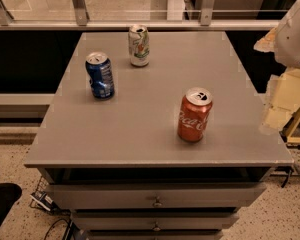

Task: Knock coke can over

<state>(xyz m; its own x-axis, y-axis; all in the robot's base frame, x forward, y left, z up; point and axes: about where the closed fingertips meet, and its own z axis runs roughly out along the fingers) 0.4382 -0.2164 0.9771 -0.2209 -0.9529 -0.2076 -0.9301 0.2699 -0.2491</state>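
Observation:
The coke can (195, 115), red-orange with white script and a silver top, stands upright on the grey cabinet top (135, 124), towards the front right. My gripper (277, 106), a cream-coloured piece under the white arm (295, 31), hangs off the cabinet's right edge. It is to the right of the coke can, about level with it, and apart from it.
A blue can (100, 75) stands upright at the back left. A white-and-green can (139, 45) stands upright at the back middle. Drawers (155, 196) sit below the top. A metal railing (140, 24) runs behind it. A dark object (2, 199) is at the lower left.

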